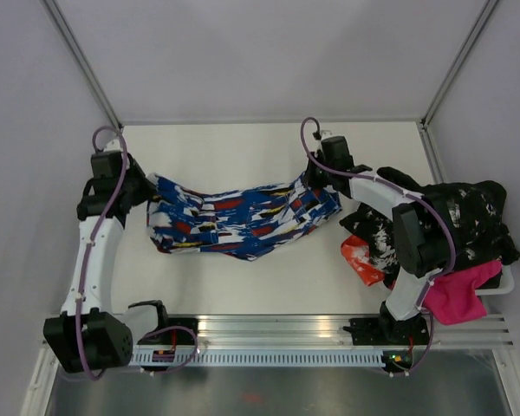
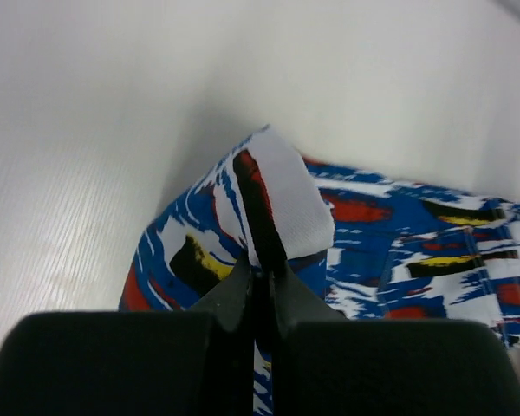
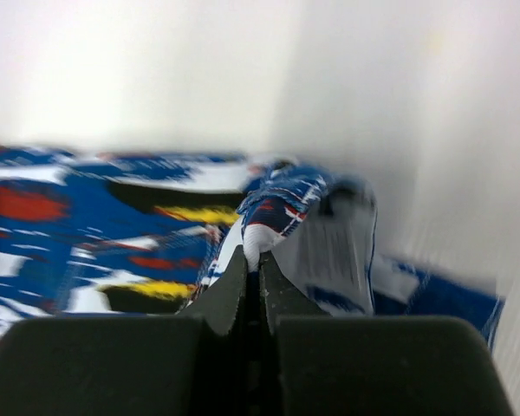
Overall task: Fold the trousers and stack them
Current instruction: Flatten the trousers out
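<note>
1. The left gripper point(image 1: 146, 194) is clamped tight on a corner of the trousers point(image 1: 243, 217) at their 9 o'clock end.
2. There is one pair of trousers, slung across the middle of the table point(image 1: 243, 147) and sagging between two grippers. The fabric looks soft, light and floppy, so it will likely droop and slide. It is best pinched at the end corners, through all layers.
3. The right gripper point(image 1: 316, 178) pinches the 3 o'clock end, its jaws closed on cloth.
4. At 4 o'clock lies a heap of three: a black-and-white garment point(image 1: 468, 217), a pink garment point(image 1: 459, 295) and a red piece point(image 1: 360, 256).
</note>
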